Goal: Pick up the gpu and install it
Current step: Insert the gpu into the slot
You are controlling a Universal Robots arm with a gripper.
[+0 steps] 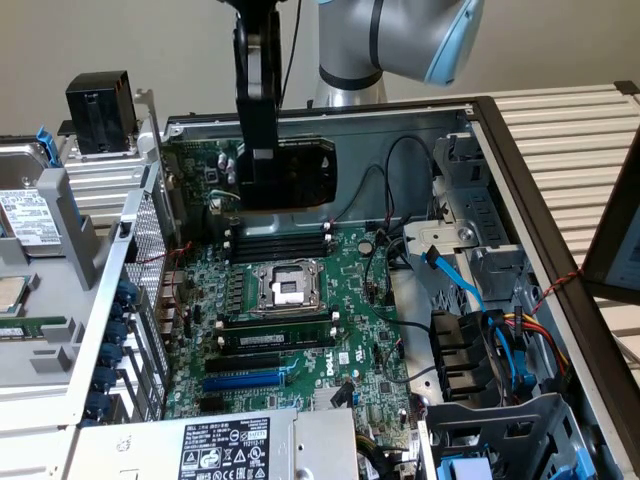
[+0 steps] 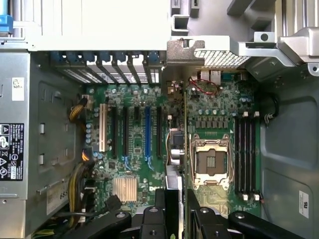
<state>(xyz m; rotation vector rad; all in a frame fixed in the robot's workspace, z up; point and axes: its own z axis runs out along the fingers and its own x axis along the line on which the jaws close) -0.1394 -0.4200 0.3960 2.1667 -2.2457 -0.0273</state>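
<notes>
The gpu (image 1: 305, 170), a green card with a black cooler shroud, hangs upright above the far end of the green motherboard (image 1: 300, 310) inside the open computer case. My gripper (image 1: 262, 185) comes down from above and is shut on the card's upper edge. In the wrist view the gpu (image 2: 175, 144) appears edge-on between my black fingers (image 2: 159, 214), over the board between the expansion slots (image 2: 147, 134) and the CPU socket (image 2: 212, 162). Its metal end bracket (image 2: 185, 51) points toward the case's rear slot openings. The card is clear of the board.
RAM sticks (image 1: 280, 240) lie beside the CPU socket (image 1: 285, 288). A blue slot (image 1: 245, 380) and black slots sit nearer the power supply (image 1: 230, 445). Drive cage and coloured cables (image 1: 480, 330) fill the exterior view's right. A hard drive (image 1: 30, 215) lies outside on the left.
</notes>
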